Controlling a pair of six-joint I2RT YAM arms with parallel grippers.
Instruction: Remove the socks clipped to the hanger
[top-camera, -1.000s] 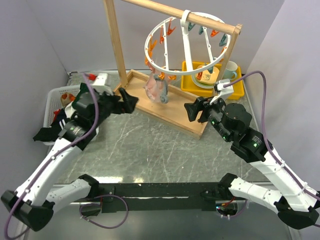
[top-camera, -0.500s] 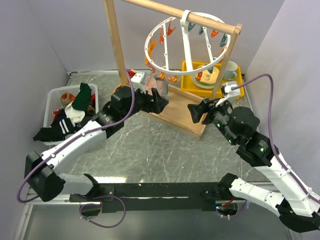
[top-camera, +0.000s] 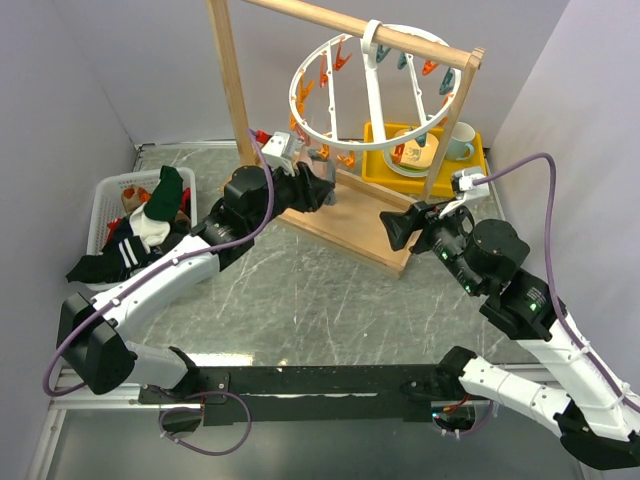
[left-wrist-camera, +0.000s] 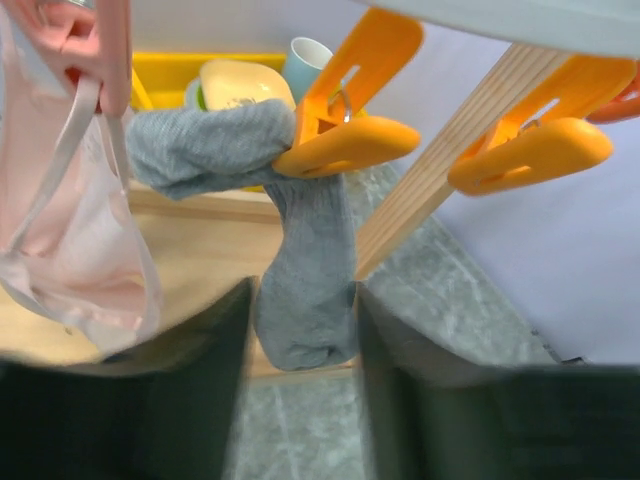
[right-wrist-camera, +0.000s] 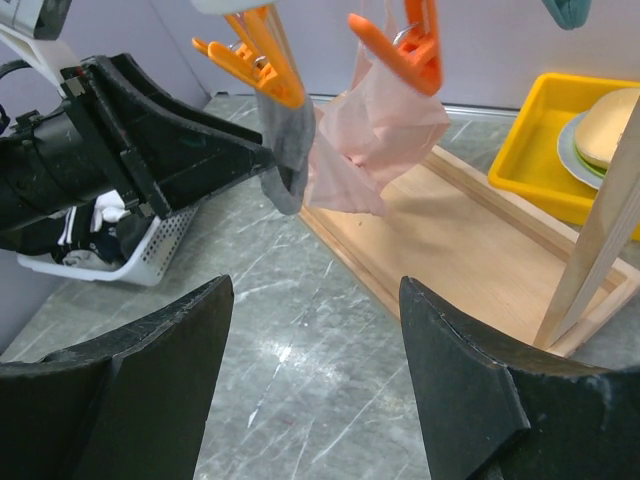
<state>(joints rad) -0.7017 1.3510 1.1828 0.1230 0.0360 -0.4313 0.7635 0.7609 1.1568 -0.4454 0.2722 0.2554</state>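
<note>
The white ring hanger (top-camera: 300, 82) hangs from the wooden rack's top bar, with orange and teal clothespins around it. A grey sock (left-wrist-camera: 300, 230) dangles from an orange clothespin (left-wrist-camera: 345, 140), and a pale pink cloth (left-wrist-camera: 70, 240) hangs just to its left. My left gripper (left-wrist-camera: 303, 292) has its fingers pressed on both sides of the grey sock's lower end. The right wrist view shows the same: black fingertips (right-wrist-camera: 262, 152) at the grey sock (right-wrist-camera: 288, 150), next to the pink cloth (right-wrist-camera: 375, 130). My right gripper (right-wrist-camera: 315, 285) is open over the table with nothing between its fingers.
A white mesh basket (top-camera: 105, 195) at the left holds several socks (top-camera: 150, 215). The wooden rack's base (top-camera: 345, 228) lies across the middle. Behind it a yellow tray (top-camera: 475, 165) holds dishes and a cup (top-camera: 462, 140). My right gripper (top-camera: 395, 228) is near the base's right end.
My left arm swung from beside the basket to the hanging sock. Its jaws went from wide open to closing around the grey sock. The right arm shifted slightly right.
</note>
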